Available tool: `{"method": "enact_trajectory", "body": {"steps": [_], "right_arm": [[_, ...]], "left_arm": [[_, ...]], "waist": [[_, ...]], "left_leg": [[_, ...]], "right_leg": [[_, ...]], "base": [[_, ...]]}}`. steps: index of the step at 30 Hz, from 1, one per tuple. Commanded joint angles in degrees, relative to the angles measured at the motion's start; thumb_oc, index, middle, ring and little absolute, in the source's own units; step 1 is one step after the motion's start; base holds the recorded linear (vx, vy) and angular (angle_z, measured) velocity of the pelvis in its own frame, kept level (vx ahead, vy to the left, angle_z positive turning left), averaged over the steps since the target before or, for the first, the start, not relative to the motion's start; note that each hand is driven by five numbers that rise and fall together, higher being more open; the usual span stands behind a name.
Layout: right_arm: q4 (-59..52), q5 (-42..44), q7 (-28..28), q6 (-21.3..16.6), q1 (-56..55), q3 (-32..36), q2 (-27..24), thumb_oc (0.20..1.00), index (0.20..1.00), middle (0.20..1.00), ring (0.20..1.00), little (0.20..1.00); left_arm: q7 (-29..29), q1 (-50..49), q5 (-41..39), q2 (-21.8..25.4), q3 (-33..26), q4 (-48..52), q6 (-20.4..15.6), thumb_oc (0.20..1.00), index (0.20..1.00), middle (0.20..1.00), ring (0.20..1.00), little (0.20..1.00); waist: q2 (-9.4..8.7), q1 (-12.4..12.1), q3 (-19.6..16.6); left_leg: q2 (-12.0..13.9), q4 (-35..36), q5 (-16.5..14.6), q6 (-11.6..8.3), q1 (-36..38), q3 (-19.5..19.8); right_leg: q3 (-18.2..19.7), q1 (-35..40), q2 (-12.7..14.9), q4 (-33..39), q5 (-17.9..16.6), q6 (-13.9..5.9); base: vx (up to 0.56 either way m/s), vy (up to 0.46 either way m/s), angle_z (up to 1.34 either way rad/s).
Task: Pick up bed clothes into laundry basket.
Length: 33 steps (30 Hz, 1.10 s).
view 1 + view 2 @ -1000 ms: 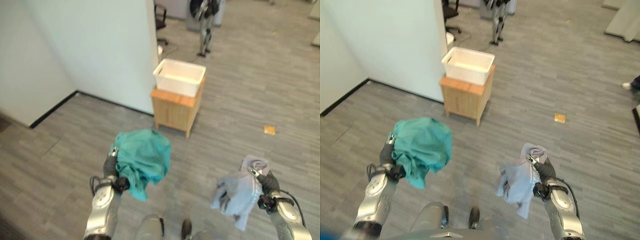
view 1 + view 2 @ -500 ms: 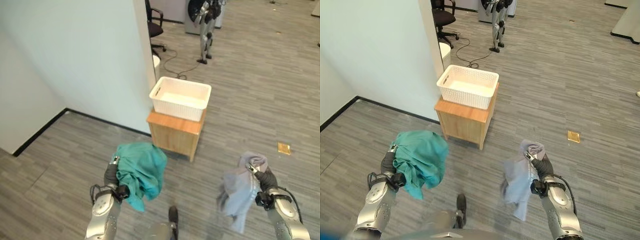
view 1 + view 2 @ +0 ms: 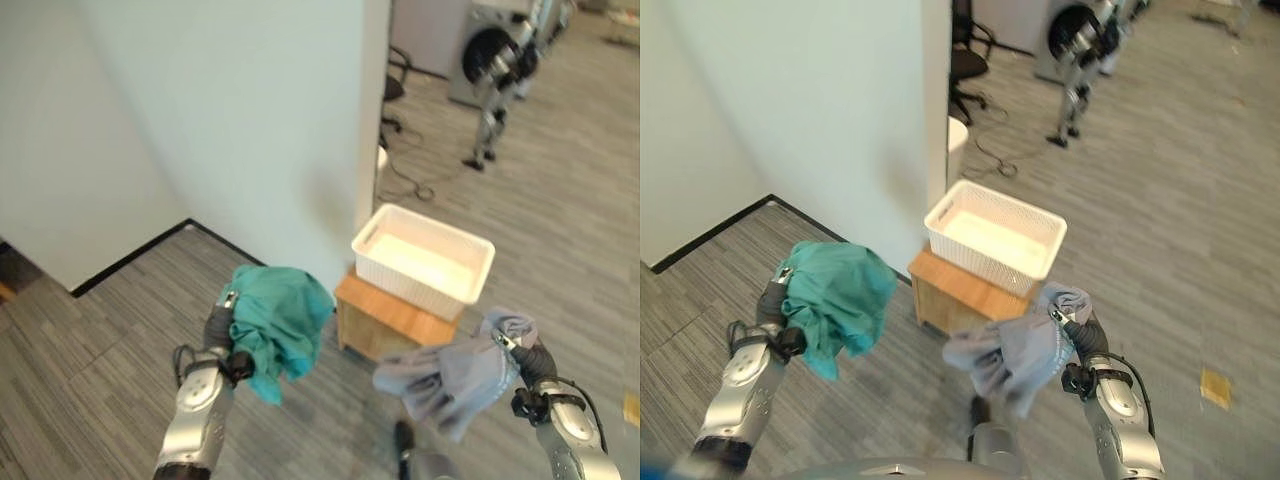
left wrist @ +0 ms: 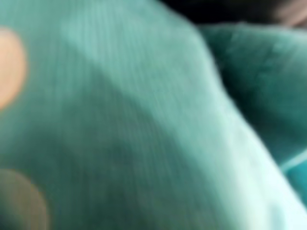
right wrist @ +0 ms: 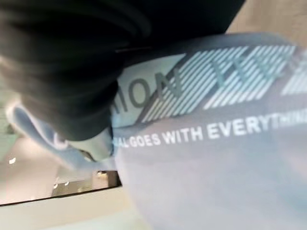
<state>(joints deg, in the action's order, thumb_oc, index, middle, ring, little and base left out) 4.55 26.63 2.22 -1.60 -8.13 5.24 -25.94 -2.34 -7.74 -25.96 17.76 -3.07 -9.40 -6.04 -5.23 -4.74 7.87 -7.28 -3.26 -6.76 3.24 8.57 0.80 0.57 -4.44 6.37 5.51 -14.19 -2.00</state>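
Ahead and slightly to the right of the robot, the white laundry basket [image 3: 424, 264] sits on a small wooden cabinet [image 3: 392, 320] that stands on the grey plank floor [image 3: 1160, 250] at the corner of a pale wall [image 3: 250, 130]. The basket covers most of the cabinet's top, its long axis running roughly along that top, and its open mouth looks empty.

Both garments are held in the air short of the basket. The grey garment [image 3: 1015, 350] hangs from the right hand [image 3: 1082, 338], its loose folds overlapping the near edge of the cabinet as seen from the head camera. The teal garment [image 3: 280, 322] is bunched over the left hand [image 3: 222, 330], off the cabinet's left side. By my reading the right hand is the nearer one, so the drop should call for a forward reach up over the basket's near rim.

The right hand's fingers are closed on a gathered fold of the grey cloth. The left hand appears wrapped into the teal cloth, a metal fingertip showing at the cloth's edge.
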Motion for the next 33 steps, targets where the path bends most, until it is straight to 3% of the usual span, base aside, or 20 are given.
{"method": "enact_trajectory", "body": {"steps": [1, 5, 8, 9, 14, 17, 19, 24, 33], "right_arm": [[-6.49, -2.67, 1.06, -4.66, 5.20, 4.21, -5.21, 0.200, 0.200, 0.200, 0.200, 0.200], [-5.13, -3.94, 1.04, -5.18, 12.80, 4.09, -17.00, 0.200, 0.200, 0.200, 0.200, 0.200], [-4.48, -4.32, 1.23, -5.45, 17.27, 3.00, -22.47, 0.200, 0.200, 0.200, 0.200, 0.200], [-3.74, -5.11, 0.67, -5.64, 22.55, 1.11, -26.90, 0.200, 0.200, 0.200, 0.200, 0.200], [6.48, -10.14, -2.98, -5.16, 38.05, -8.41, -35.48, 0.200, 0.200, 0.200, 0.200, 0.200], [18.69, -11.91, -4.75, -3.84, 52.48, -19.33, -38.68, 0.200, 0.200, 0.200, 0.200, 0.200], [27.98, -12.70, -5.42, -2.54, 62.79, -27.35, -38.47, 0.200, 0.200, 0.200, 0.200, 0.200], [43.20, -13.74, -5.58, -0.67, 78.67, -38.52, -34.58, 0.200, 0.200, 0.200, 0.200, 0.200], [51.87, -14.01, -6.55, 0.23, 92.54, -46.58, -28.04, 0.200, 0.200, 0.200, 0.200, 0.200]], "left_arm": [[2.03, 3.64, -1.20, 1.05, 1.03, 2.22, -2.56, 0.200, 0.200, 0.200, 0.200, 0.200], [3.69, 2.20, -3.43, 0.79, 3.44, 1.41, -1.86, 0.200, 0.200, 0.200, 0.200, 0.200], [4.53, 1.51, -3.95, 1.06, 4.59, 0.82, -1.65, 0.200, 0.200, 0.200, 0.200, 0.200], [4.99, 0.50, -4.49, 1.45, 6.02, 0.21, -1.46, 0.200, 0.200, 0.200, 0.200, 0.200], [4.97, -1.18, -6.41, 2.52, 8.00, -0.35, -1.21, 0.200, 0.200, 0.200, 0.200, 0.200], [4.76, -1.45, -7.62, 3.77, 8.77, -0.30, -1.20, 0.200, 0.200, 0.200, 0.200, 0.200], [4.40, -1.31, -8.37, 4.61, 9.24, -0.41, -1.03, 0.200, 0.200, 0.200, 0.200, 0.200], [3.92, -0.85, -9.43, 5.42, 9.69, -0.63, -0.91, 0.200, 0.200, 0.200, 0.200, 0.200], [2.53, -0.03, -9.68, 5.69, 10.20, -1.71, -0.91, 0.200, 0.200, 0.200, 0.200, 0.200]], "waist": [[1.83, 0.88, -2.47], [1.15, 0.25, -2.68], [1.01, 0.30, -2.69], [0.81, -0.08, -2.82], [0.48, -1.15, -3.11], [0.41, -1.68, -2.68], [0.45, -2.11, -2.22], [0.46, -3.23, -1.36], [0.03, -4.45, -0.07]], "left_leg": [[7.40, 8.26, 10.29, -3.98, -2.22, -0.19], [7.60, 8.26, 10.83, -4.33, -2.59, 1.04], [7.70, 8.26, 10.18, -4.48, -2.42, 1.40], [7.75, 8.26, 10.07, -4.52, -2.40, 1.39], [7.74, 8.26, 9.80, -4.60, -2.53, 1.11], [7.72, 8.26, 9.87, -4.68, -2.75, 0.93], [7.72, 8.26, 10.02, -4.76, -3.10, 0.89], [7.74, 8.26, 10.50, -4.98, -4.41, 1.11], [7.81, 8.26, 10.80, -5.14, -6.00, 1.68]], "right_leg": [[-3.09, 7.48, 0.19, -3.35, 8.07, -5.85], [-3.74, 8.53, -0.16, -2.38, 7.90, -5.24], [-3.65, 9.13, -0.27, -1.98, 8.30, -5.23], [-3.91, 9.17, -0.30, -2.04, 8.33, -5.21], [-3.90, 8.79, -0.51, -2.52, 8.26, -5.18], [-3.86, 8.37, -0.52, -2.75, 8.09, -5.16], [-3.84, 8.00, -0.50, -2.83, 7.91, -5.14], [-4.08, 7.12, -0.58, -2.32, 7.45, -5.09], [-4.61, 6.48, -0.88, -1.35, 7.09, -5.05]], "base": [[0.06, -0.077, 0.35], [0.03, -0.050, 0.06], [0.03, -0.004, 0.12], [0.08, 0.005, -0.01], [0.04, 0.015, -0.12], [0.01, 0.010, -0.09], [-0.01, 0.016, -0.06], [0.00, 0.004, -0.02], [0.01, 0.002, 0.02]]}}
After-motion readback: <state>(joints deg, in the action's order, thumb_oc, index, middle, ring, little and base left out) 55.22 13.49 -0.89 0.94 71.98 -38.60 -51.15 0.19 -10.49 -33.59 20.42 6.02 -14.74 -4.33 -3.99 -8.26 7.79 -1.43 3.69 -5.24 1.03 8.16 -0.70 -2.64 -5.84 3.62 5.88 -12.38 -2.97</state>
